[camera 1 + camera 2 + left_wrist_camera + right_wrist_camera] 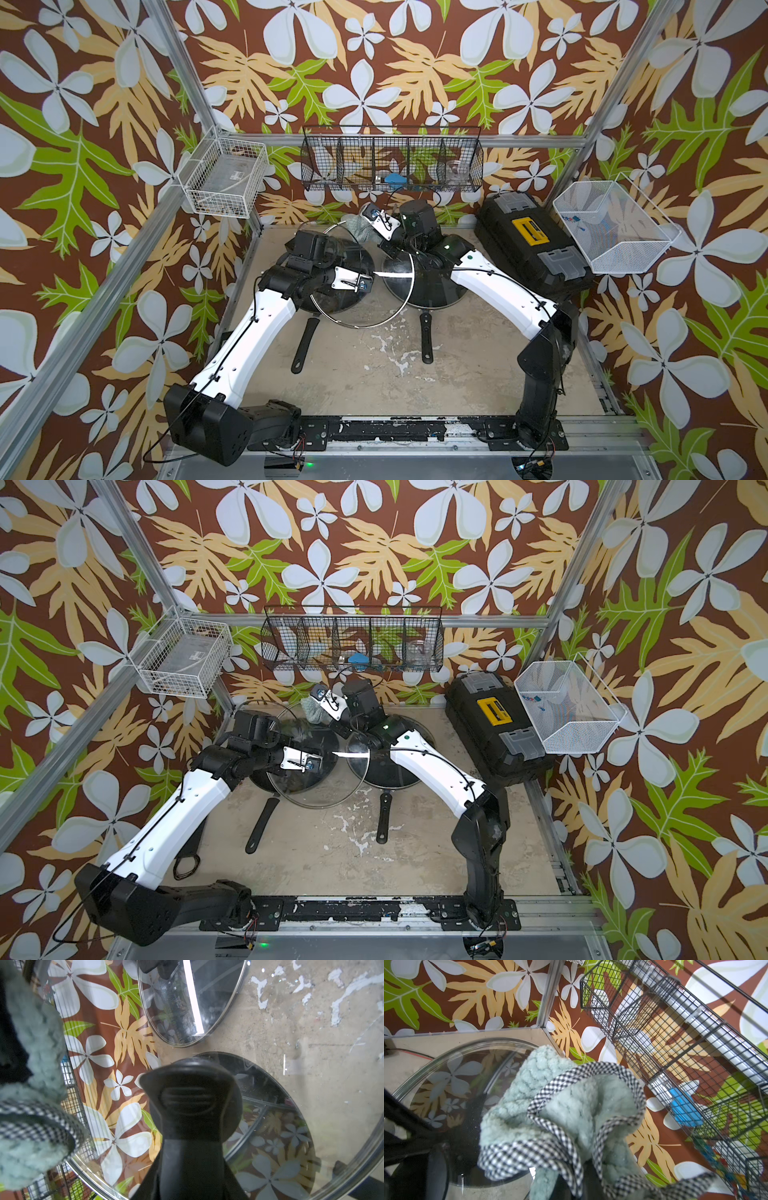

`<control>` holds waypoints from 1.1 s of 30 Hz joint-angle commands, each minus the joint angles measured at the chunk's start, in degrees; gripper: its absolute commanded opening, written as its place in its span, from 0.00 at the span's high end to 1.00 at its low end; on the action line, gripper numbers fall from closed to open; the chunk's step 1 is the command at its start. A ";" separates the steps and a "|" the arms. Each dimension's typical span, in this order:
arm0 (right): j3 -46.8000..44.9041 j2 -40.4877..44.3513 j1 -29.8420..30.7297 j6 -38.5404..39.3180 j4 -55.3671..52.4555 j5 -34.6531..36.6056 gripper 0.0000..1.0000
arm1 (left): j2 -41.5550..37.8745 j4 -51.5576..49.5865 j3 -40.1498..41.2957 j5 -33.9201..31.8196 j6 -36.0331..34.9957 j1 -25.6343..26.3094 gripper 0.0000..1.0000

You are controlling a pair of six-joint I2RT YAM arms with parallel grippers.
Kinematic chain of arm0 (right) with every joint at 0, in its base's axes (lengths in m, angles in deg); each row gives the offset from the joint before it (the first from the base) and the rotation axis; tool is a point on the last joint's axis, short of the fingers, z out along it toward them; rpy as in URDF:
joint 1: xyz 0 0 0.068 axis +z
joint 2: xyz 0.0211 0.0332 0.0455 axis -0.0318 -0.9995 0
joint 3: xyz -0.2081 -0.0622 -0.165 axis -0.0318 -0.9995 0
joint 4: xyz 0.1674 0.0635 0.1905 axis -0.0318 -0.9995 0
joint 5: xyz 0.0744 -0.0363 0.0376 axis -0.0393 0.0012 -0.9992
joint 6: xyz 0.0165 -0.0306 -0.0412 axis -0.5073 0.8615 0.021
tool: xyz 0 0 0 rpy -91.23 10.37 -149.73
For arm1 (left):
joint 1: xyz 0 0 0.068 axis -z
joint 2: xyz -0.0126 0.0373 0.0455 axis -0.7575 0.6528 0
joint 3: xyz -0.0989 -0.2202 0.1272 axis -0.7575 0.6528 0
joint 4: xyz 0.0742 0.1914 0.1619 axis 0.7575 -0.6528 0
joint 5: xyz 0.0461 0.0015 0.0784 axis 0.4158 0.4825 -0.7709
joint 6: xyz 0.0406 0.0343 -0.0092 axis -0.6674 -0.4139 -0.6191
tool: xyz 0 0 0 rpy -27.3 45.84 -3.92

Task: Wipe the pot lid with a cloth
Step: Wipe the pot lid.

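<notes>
Cloth hangs near wire basket holding a blue piece.

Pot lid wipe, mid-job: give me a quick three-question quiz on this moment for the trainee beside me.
1. True or false: the right gripper is shut on the cloth.
2. The left gripper holds the raised glass lid by: A) its rim; B) its black knob; C) a pan handle.
3. Fill in: the second glass lid rests on a ____.
Key: 1 true; 2 B; 3 frying pan.
</notes>
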 commanded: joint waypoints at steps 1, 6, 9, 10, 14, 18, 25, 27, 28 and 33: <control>-5.50 3.26 0.00 -1.04 2.28 1.52 1.00 | -0.28 7.39 -1.40 0.82 14.39 0.02 1.00; -15.03 9.79 0.17 -4.09 4.08 0.57 1.00 | -0.38 7.31 -1.51 -1.49 26.62 0.02 1.00; -19.29 13.03 0.75 -5.15 3.75 0.27 1.00 | -0.25 7.84 -1.65 -3.62 34.00 0.02 1.00; -20.43 13.79 1.16 -5.65 3.36 -0.09 1.00 | -0.03 7.75 -1.91 -4.00 36.31 0.02 1.00; -24.71 15.90 4.11 -8.06 3.82 -0.68 1.00 | 0.98 8.60 -3.79 -5.62 47.45 0.06 1.00; -26.82 16.19 6.57 -11.18 5.37 -1.86 1.00 | 2.79 7.61 -6.58 -7.49 55.90 0.03 1.00; -24.99 11.23 10.07 -12.59 7.73 -3.88 1.00 | 5.08 4.77 -11.87 -5.42 66.37 0.03 1.00; -23.58 9.55 10.68 -11.96 7.59 -3.94 1.00 | 5.21 4.76 -12.22 -4.55 67.50 0.03 1.00; -22.71 8.88 10.93 -11.56 7.15 -3.89 1.00 | 5.19 4.81 -12.22 -4.39 67.52 0.02 1.00; -21.21 9.53 10.30 -10.22 5.37 0.65 1.00 | 5.10 5.19 -11.34 -6.05 65.71 0.02 1.00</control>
